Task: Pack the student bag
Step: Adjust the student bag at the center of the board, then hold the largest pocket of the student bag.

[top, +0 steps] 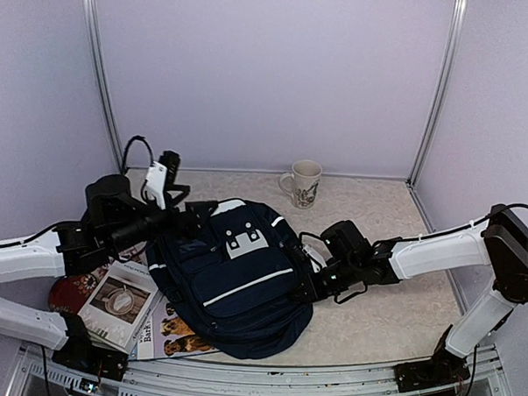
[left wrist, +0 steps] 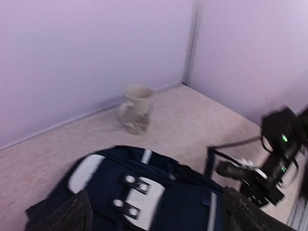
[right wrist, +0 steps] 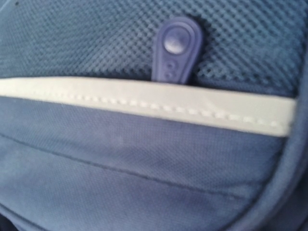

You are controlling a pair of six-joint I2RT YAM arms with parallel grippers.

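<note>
The student bag (top: 234, 280), navy blue with white stripes and a white-grey patch, lies flat in the middle of the table. My left gripper (top: 191, 214) hovers at its top-left corner. In the left wrist view the left gripper (left wrist: 159, 217) is open, its dark fingertips (left wrist: 72, 214) wide apart over the bag's patch (left wrist: 142, 192). My right gripper (top: 311, 286) presses against the bag's right side. The right wrist view is filled by the bag's blue fabric (right wrist: 144, 163), a white trim stripe (right wrist: 144, 103) and a zipper pull (right wrist: 175, 48). The right fingers are hidden there.
A cream mug (top: 304, 182) stands at the back, near the wall; the left wrist view shows the mug (left wrist: 137, 108) beyond the bag. Magazines (top: 119, 301) lie left of the bag, and another magazine (top: 175, 333) pokes out under its near-left edge. Walls enclose three sides.
</note>
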